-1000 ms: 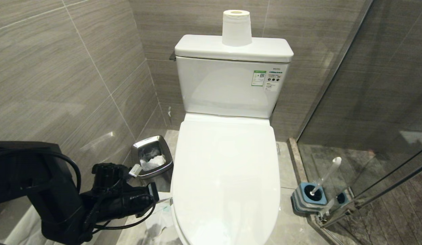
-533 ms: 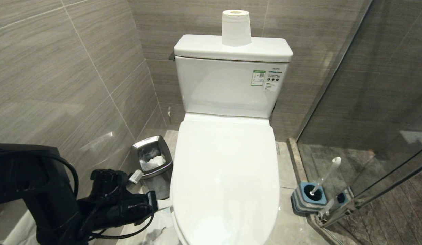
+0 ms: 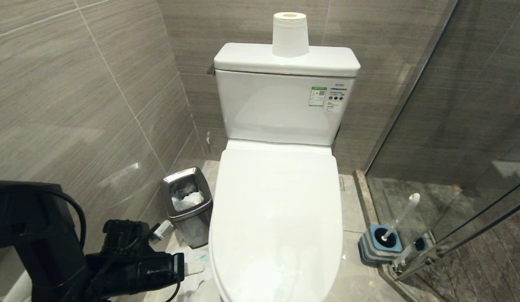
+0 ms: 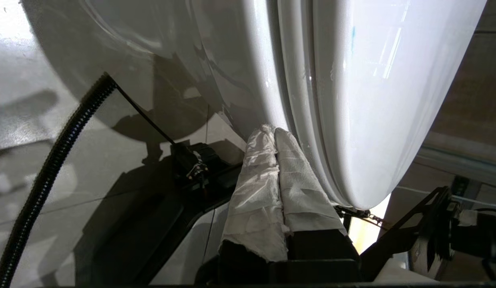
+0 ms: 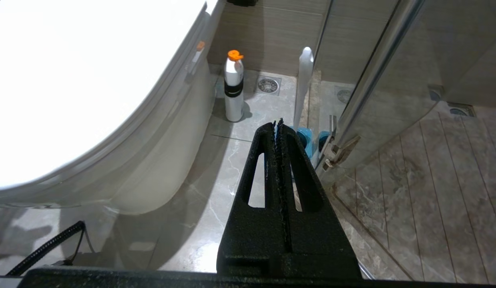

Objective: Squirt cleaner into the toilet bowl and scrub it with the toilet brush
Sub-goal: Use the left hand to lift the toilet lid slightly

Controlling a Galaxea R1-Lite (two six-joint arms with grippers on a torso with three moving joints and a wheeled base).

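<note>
The left tool [image 4: 274,134], clenched and paper-wrapped, has dropped lower beside the toilet bowl [image 3: 276,218]; lid still down, so lifting it comes first. Right tool [image 5: 278,126] parked, clenched.

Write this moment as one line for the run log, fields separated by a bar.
toilet lid: closed | left gripper: shut, paper-wrapped tips at lid's edge | right gripper: shut, idle above floor | toilet brush: in holder | white bottle: upright beside toilet
</note>
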